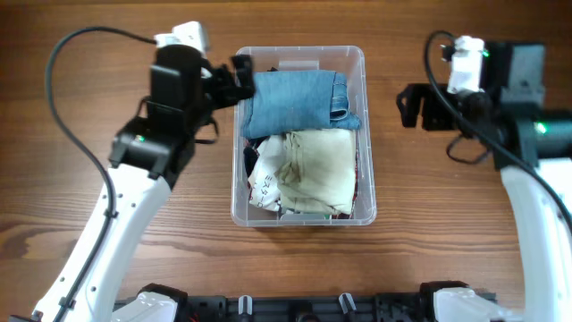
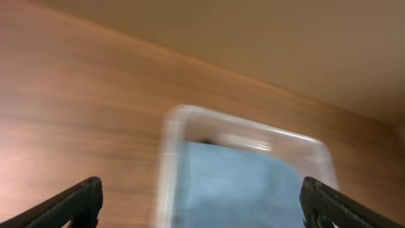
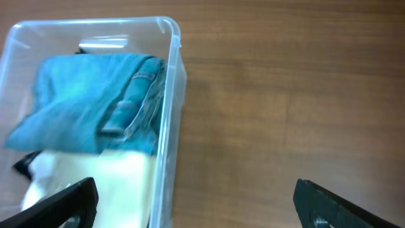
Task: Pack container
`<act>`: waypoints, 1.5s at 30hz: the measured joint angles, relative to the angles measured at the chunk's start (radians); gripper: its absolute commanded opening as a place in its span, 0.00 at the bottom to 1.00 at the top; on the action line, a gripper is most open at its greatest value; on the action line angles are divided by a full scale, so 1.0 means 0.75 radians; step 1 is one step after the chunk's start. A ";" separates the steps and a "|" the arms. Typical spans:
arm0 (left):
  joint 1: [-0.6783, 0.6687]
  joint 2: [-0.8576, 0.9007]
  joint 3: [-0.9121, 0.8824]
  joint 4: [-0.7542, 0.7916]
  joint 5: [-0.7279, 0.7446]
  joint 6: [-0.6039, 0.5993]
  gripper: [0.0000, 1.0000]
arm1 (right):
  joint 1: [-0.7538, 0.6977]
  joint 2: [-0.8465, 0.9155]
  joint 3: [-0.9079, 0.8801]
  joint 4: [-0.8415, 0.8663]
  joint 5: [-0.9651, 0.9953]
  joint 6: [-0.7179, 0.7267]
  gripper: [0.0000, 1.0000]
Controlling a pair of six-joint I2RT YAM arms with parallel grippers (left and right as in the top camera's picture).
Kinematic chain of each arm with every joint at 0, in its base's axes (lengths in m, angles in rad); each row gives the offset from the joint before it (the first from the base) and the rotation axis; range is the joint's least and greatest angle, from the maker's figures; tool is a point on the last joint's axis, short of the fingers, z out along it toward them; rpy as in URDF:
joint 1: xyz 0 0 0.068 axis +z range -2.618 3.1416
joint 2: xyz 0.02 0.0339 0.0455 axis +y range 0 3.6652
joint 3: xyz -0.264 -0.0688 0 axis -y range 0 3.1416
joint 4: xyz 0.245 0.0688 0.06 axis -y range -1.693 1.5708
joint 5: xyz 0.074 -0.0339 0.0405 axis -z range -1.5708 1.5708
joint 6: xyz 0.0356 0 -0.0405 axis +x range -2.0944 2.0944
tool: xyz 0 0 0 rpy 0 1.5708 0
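Note:
The clear plastic container stands at the table's middle, holding folded garments. Blue jeans fill its far end. A cream garment lies nearer, over dark and patterned cloth. My left gripper is open and empty at the container's far left corner, by the jeans. The left wrist view is blurred; it shows the container's rim and the jeans between the open fingers. My right gripper is open and empty over bare wood right of the container; its fingers are clear of the container's right wall.
Wood table surface lies on all sides of the container. The arm bases sit along the near edge. Cables run from both wrists.

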 measured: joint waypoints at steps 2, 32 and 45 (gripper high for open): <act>0.105 0.024 -0.001 -0.063 -0.030 0.000 1.00 | 0.003 0.107 -0.001 0.128 0.000 -0.015 1.00; 0.430 -1.133 -0.712 -0.495 0.038 -0.041 1.00 | 0.049 -1.070 -1.068 0.079 0.055 0.038 1.00; 0.430 -1.133 -0.713 -0.494 0.038 -0.041 1.00 | 0.050 -1.575 -1.096 0.146 0.055 0.019 1.00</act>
